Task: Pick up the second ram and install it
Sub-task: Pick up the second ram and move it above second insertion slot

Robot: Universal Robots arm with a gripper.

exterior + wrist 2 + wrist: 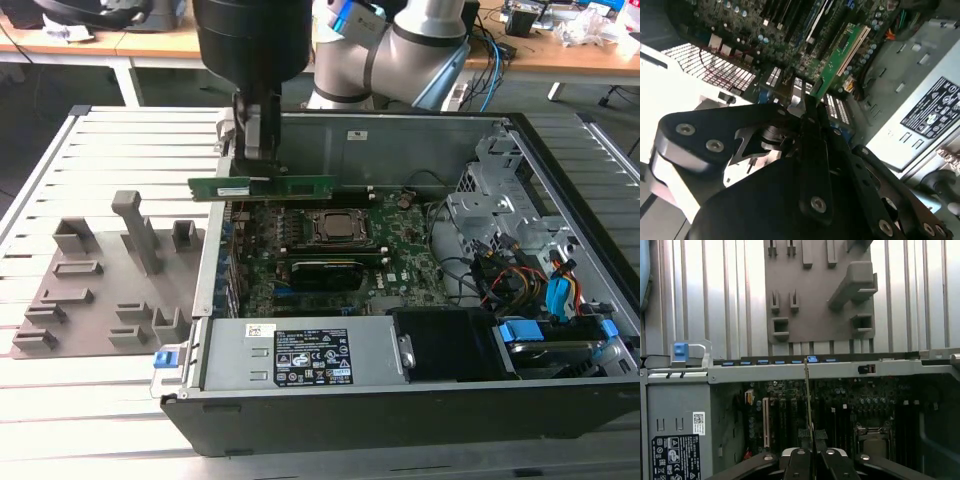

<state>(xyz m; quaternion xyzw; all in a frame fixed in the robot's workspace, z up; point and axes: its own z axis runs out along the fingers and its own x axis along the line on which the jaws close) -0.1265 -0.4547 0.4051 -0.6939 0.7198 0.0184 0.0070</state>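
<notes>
gripper (250, 168) clamped on the second ram (285, 188), gripping near the middle. Stick is level, long edge horizontal, upper left of centre in the exterior view, hanging over the motherboard (400, 250) inside the open PC case (420, 135), looks clear of the board. CPU socket (335, 228) is just below it in the frame. First wrist view has the stick edge-on, a thin line running out from between the jaws. 1 grey fixture plate (90, 300) on the slatted table (40, 180) at the exterior view's left, well apart. Power supply (300, 350) sits lower centre
</notes>
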